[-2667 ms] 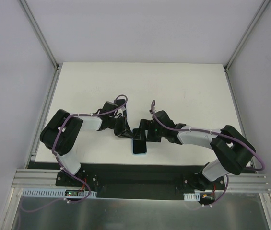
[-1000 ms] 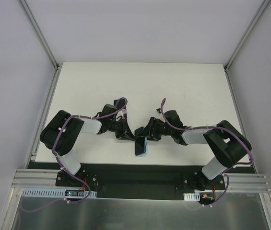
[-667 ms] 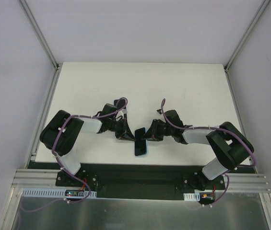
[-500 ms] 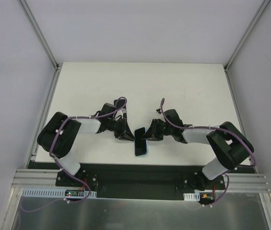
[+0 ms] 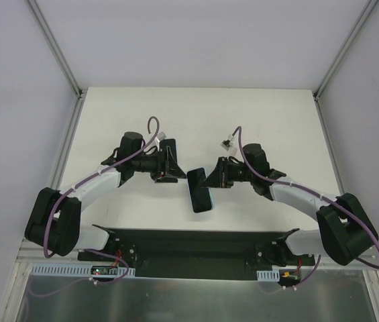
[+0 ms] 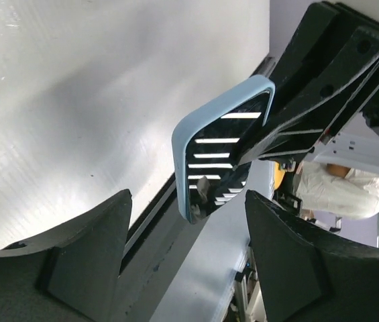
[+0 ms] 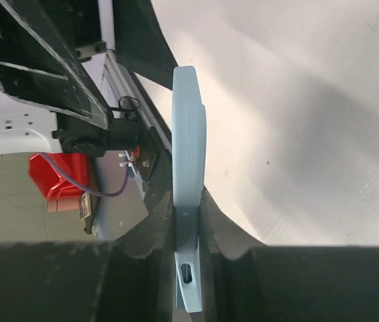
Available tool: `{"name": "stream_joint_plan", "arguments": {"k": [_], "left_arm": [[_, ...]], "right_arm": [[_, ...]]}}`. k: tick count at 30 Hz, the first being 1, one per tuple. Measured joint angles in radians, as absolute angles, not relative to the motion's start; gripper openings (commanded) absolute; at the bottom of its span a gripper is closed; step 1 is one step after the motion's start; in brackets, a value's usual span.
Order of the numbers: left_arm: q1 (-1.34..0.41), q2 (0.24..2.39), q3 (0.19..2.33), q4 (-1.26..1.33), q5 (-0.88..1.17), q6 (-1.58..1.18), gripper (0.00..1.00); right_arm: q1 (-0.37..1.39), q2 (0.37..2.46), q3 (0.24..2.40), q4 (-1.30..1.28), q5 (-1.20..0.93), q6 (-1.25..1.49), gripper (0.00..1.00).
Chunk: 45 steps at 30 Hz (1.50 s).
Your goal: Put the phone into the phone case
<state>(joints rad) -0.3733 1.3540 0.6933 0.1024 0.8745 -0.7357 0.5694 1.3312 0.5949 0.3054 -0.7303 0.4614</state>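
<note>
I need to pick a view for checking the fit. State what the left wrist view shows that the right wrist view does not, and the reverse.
Left wrist only: the phone case from its broad side, a glossy dark face inside its light blue rim, and the left gripper, jaws apart and empty. Right wrist only: the case edge-on, a port cut-out in that edge, and the right gripper, jaws shut on the case. Both: the case in the right gripper's hold, over the white table.
</note>
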Motion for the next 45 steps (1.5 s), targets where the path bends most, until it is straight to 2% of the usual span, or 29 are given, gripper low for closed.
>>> {"name": "stream_joint_plan", "arguments": {"k": [6,17,19,21,22,23,25,29,30,33,35,39,45], "left_arm": [[-0.374,1.296,0.684,0.162,0.970,-0.749,0.67],[-0.439,1.291,0.574,0.503,1.049,-0.936,0.60],[-0.453,1.304,0.569,0.568,1.055,-0.972,0.54],[-0.458,1.313,0.561,0.630,1.066,-1.013,0.43],[-0.459,1.314,0.557,0.660,1.068,-1.033,0.31],[-0.459,1.315,0.556,0.685,1.071,-1.049,0.26],[-0.459,1.317,0.556,0.730,1.076,-1.074,0.14],[-0.459,1.317,0.545,0.801,1.092,-1.116,0.01],[-0.459,1.317,0.544,0.811,1.093,-1.123,0.00],[-0.465,1.319,0.539,0.817,1.092,-1.137,0.00],[-0.465,1.324,0.538,0.815,1.089,-1.142,0.00],[-0.465,1.324,0.538,0.816,1.087,-1.148,0.00],[-0.465,1.328,0.541,0.816,1.081,-1.166,0.00]], "right_arm": [[0.546,1.308,0.654,0.302,-0.809,0.462,0.02],[0.543,1.311,0.667,0.491,-0.916,0.634,0.03],[0.543,1.316,0.665,0.539,-0.927,0.672,0.04],[0.543,1.322,0.661,0.592,-0.934,0.708,0.04],[0.543,1.325,0.657,0.607,-0.935,0.722,0.06],[0.543,1.330,0.653,0.626,-0.936,0.739,0.07],[0.540,1.340,0.645,0.651,-0.936,0.756,0.13],[0.535,1.344,0.633,0.684,-0.948,0.785,0.32],[0.535,1.344,0.628,0.692,-0.948,0.785,0.41],[0.535,1.339,0.604,0.722,-0.960,0.794,0.53],[0.538,1.322,0.578,0.744,-0.973,0.794,0.56],[0.550,1.284,0.513,0.794,-1.002,0.794,0.54],[0.587,1.269,0.418,0.912,-1.019,0.823,0.42]]}}
